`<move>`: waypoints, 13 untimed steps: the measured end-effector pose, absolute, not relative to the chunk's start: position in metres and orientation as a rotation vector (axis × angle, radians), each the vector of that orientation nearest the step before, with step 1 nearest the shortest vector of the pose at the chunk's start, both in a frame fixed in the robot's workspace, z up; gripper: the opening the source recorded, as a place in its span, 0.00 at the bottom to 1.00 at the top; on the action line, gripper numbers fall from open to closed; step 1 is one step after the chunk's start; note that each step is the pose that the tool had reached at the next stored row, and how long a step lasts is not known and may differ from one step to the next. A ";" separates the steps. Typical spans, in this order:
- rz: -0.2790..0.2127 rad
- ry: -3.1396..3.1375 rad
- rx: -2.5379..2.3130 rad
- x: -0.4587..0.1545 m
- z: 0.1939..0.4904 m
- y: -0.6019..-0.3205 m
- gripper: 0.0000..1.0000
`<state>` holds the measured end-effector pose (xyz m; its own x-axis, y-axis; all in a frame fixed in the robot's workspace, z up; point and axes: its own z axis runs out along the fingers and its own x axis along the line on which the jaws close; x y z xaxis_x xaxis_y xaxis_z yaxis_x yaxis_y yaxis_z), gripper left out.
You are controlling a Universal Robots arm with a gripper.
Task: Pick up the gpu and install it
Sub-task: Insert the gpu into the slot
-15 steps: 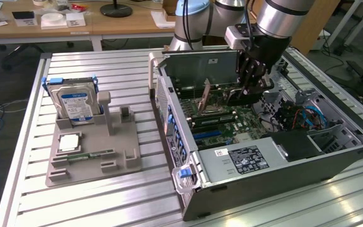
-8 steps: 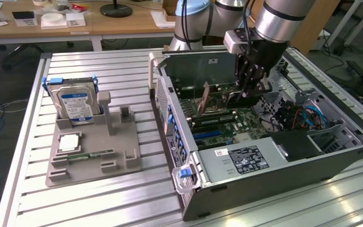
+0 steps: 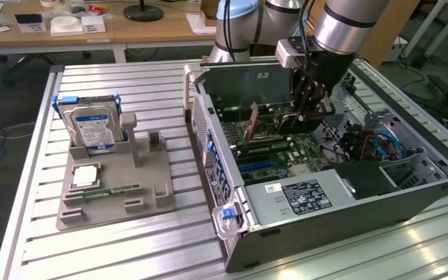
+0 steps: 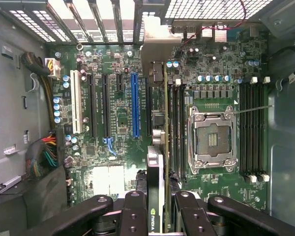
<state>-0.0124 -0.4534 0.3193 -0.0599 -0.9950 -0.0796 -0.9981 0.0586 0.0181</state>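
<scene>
The gripper (image 3: pixel 310 114) is seen down inside the open case (image 3: pixel 333 227), and the gpu (image 3: pixel 280 121) is clamped between its fingers. The card is held on edge, upright over the motherboard (image 3: pixel 286 157).

From the wrist, the gripper (image 4: pixel 160 219) is seen with a finger (image 4: pixel 135 211) on either side of the gpu (image 4: pixel 157 167), which is viewed edge-on as a thin strip (a green logo is shown on the end by the fingers). The card is lined up just beside the blue slot (image 4: pixel 135 105), between it and the black slots (image 4: pixel 176 128) next to the CPU socket (image 4: pixel 211 140). Its metal bracket (image 4: pixel 157 42) is pointed at the slotted rear wall (image 4: pixel 88 19) of the case. Whether the card's lower edge is already seated in a slot cannot be told.

Out on the tabletop (image 3: pixel 130 256), on the exterior view's left, a grey holder (image 3: pixel 115 204) is seen well apart from the case. A hard drive (image 3: pixel 91 125) is stood upright at its far end, and a memory stick (image 3: pixel 111 191) is laid flat in it.
</scene>
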 end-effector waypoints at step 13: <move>0.105 2.252 -2.122 -0.012 0.318 -0.454 0.26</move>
